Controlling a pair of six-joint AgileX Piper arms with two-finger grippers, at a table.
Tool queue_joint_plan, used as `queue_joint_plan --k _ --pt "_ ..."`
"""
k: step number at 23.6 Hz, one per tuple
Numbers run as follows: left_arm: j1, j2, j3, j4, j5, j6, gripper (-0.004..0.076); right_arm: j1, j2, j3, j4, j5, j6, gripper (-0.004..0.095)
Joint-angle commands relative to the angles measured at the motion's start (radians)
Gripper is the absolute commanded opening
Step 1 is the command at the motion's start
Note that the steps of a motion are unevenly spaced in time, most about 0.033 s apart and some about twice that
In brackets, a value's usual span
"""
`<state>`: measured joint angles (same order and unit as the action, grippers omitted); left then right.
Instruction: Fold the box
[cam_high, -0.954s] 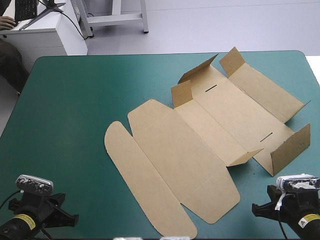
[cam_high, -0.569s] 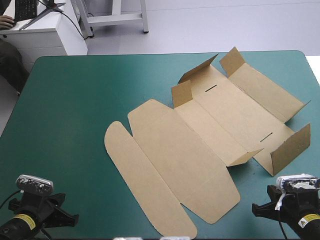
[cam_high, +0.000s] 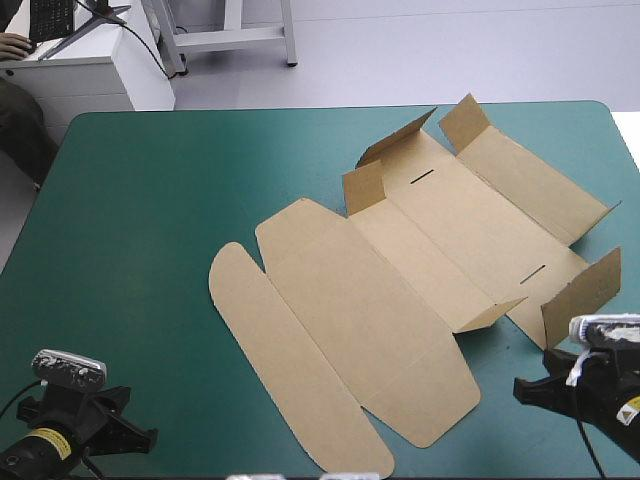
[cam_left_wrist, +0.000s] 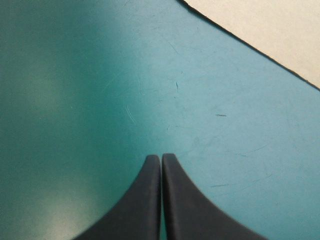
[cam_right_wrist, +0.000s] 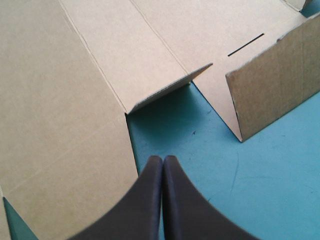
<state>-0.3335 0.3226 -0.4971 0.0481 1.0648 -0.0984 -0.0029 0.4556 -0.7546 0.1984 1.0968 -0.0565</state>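
right hand (cam_right_wrist: 162, 159) beside the mostly flat brown box (cam_high: 400, 290).

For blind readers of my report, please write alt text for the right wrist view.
The brown box lies unfolded on the teal-green cover, a small flap and a side wall raised ahead of the right gripper. Its black jaws are shut, holding nothing.
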Motion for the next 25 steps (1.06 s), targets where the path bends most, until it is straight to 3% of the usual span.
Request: queue_joint_plan --k 1,6,8,11,15,19,25 --pt "-0.004 0.014 -0.024 -0.001 -0.055 -0.002 -0.001 0.0 0.101 -0.126 0.009 -0.025 0.057 -0.0014" --pt "-0.004 0.014 -0.024 -0.001 -0.057 -0.002 -0.001 0.0 0.28 -0.227 0.009 -0.033 -0.007 0.0007" --pt "-0.004 0.014 -0.024 -0.001 -0.057 -0.002 -0.001 0.0 0.325 -0.238 0.011 -0.012 0.009 0.0107" --pt "-0.004 0.014 -0.024 -0.001 -0.057 -0.002 -0.001 0.0 0.374 -0.237 0.016 0.002 0.019 0.0351" --pt "-0.004 0.014 -0.024 -0.001 -0.057 -0.002 -0.001 0.0 0.397 -0.237 0.016 -0.018 0.032 0.0475" --pt "-0.004 0.014 -0.024 -0.001 -0.057 -0.002 -0.001 0.0 0.419 -0.237 0.016 -0.013 0.16 0.0491" --pt "-0.004 0.014 -0.024 -0.001 -0.057 -0.002 -0.001 0.0 0.505 -0.237 0.016 0.014 0.465 0.0491"
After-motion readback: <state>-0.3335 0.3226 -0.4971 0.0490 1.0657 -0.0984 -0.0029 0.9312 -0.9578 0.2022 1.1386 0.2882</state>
